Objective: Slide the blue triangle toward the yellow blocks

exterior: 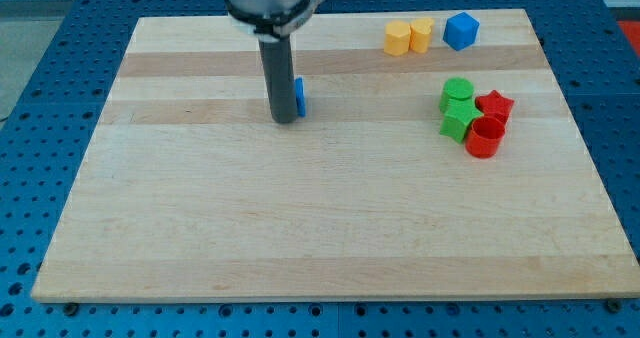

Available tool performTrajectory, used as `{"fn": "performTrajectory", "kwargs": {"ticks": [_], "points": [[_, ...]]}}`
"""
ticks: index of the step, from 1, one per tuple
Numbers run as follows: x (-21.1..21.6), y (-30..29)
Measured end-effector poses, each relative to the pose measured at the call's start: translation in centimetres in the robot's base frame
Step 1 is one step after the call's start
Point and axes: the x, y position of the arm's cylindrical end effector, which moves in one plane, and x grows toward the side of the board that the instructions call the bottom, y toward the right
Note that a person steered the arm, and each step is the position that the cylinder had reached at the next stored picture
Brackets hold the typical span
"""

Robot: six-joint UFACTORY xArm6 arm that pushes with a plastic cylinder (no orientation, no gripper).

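No claw shows on this arm; it ends in a dark rod, so open or closed cannot be told. My tip (284, 119) rests on the tabletop (300, 238), touching the blue triangle (300, 96), which sits at its 3 o'clock and is mostly hidden by the rod, its shape hard to make out. Two yellow blocks (409, 36) lie close together at the triangle's 2 o'clock, beside a blue cube (461, 30). No writing is readable.

Bare board (380, 88) separates blue triangle (300, 96) from yellow blocks (408, 36).
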Motion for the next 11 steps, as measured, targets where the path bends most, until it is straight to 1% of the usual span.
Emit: {"fn": "performTrajectory", "kwargs": {"ticks": [1, 2, 3, 4, 6, 8, 9, 10, 11], "points": [[-3.3, 0.6], [-3.5, 1.7], [-4.1, 0.6], [-4.1, -2.9], [-4.3, 1.3], [-4.7, 6.9], [-4.7, 7.2], [-5.1, 4.3], [-8.6, 7.2]]}}
